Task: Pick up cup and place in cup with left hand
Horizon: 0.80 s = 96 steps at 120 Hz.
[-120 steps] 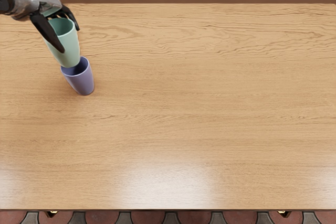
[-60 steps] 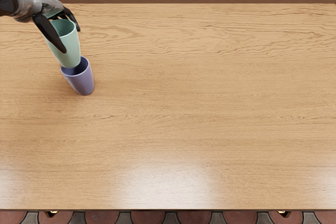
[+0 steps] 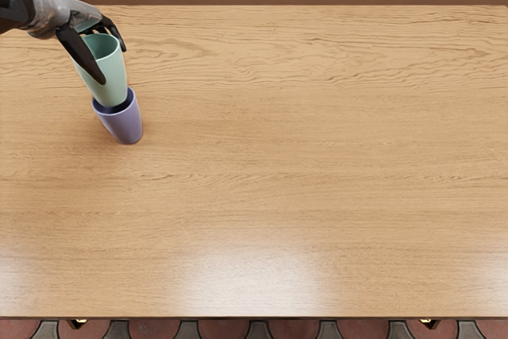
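Purple cup (image 3: 124,127) beneath held green cup (image 3: 115,75)

On the table (image 3: 278,196), I observe the purple cup upright. The green cup's base overlaps its mouth; insertion cannot be confirmed. My left hand (image 3: 78,17) pinches the green cup between thumb and curled fingers, near the rim.

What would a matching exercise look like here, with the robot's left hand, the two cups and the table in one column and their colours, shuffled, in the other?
1. Held cup
2. Standing cup
3. Left hand
4. Table

A. purple
B. light brown with wood grain
C. pale green
D. grey and black

Right pairs: 1-C, 2-A, 3-D, 4-B
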Motion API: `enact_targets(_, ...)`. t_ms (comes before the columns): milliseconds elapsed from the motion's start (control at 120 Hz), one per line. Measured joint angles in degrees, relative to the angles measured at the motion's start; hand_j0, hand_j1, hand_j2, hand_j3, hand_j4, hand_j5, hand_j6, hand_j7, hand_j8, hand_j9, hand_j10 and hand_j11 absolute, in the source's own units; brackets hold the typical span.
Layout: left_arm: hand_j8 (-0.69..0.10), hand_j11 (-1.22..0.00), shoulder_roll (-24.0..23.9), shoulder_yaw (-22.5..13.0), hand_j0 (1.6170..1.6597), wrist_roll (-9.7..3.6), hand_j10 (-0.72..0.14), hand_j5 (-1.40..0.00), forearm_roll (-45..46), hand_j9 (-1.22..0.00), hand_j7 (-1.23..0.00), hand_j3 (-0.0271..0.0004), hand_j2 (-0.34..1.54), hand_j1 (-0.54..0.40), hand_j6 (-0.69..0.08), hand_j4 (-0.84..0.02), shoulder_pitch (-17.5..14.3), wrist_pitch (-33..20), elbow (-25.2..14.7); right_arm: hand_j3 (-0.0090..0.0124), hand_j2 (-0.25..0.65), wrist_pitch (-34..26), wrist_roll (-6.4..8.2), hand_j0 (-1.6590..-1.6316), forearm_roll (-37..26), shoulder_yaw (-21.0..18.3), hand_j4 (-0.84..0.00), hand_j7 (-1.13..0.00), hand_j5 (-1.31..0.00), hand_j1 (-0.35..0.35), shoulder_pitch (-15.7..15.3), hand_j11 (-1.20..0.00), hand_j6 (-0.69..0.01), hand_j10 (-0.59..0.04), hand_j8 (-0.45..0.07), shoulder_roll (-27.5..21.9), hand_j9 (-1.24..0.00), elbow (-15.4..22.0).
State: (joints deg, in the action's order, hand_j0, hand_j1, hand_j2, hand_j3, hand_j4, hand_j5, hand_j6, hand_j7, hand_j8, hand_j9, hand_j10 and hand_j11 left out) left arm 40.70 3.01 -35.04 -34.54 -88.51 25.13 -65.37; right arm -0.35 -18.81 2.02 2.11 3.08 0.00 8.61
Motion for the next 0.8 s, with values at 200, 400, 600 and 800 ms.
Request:
enact_targets(200,-0.058,-0.79,0.0,0.5,1.6472,0.02,-0.176,-0.86,0.5,-0.79,-0.8,0.0,0.08,-0.198,-0.118,-0.291,0.1,-1.0,0.9,0.0,0.0,0.0,0.0,-1.6581,0.0,0.0,0.0,0.0,0.0,-0.349,0.0,0.0,0.0,0.0,0.0,0.0,0.0,0.0)
enact_targets(400,-0.222,-0.64,0.0,0.7,1.6513,0.03,-0.341,-0.65,0.7,-0.65,-0.63,0.0,0.06,-0.099,-0.301,-0.371,0.1,-1.5,1.4,0.0,0.0,0.0,0.0,-1.6581,0.0,0.0,0.0,0.0,0.0,-0.349,0.0,0.0,0.0,0.0,0.0,0.0,0.0,0.1)
enact_targets(600,-0.251,-0.47,-0.6,0.8,1.6549,0.03,-0.332,-0.46,0.8,-0.47,-0.46,0.0,0.05,-0.004,-0.317,-0.316,0.1,-2.7,1.5,0.0,0.0,0.0,0.0,-1.6581,0.0,0.0,0.0,0.0,0.0,-0.349,0.0,0.0,0.0,0.0,0.0,0.0,0.0,0.1)
enact_targets(800,-0.222,-0.34,-0.6,0.8,1.6569,0.04,-0.252,-0.34,0.9,-0.34,-0.34,0.0,0.04,0.067,-0.247,-0.246,0.1,-3.3,1.8,0.0,0.0,0.0,0.0,-1.6581,0.0,0.0,0.0,0.0,0.0,-0.349,0.0,0.0,0.0,0.0,0.0,0.0,0.0,0.1)
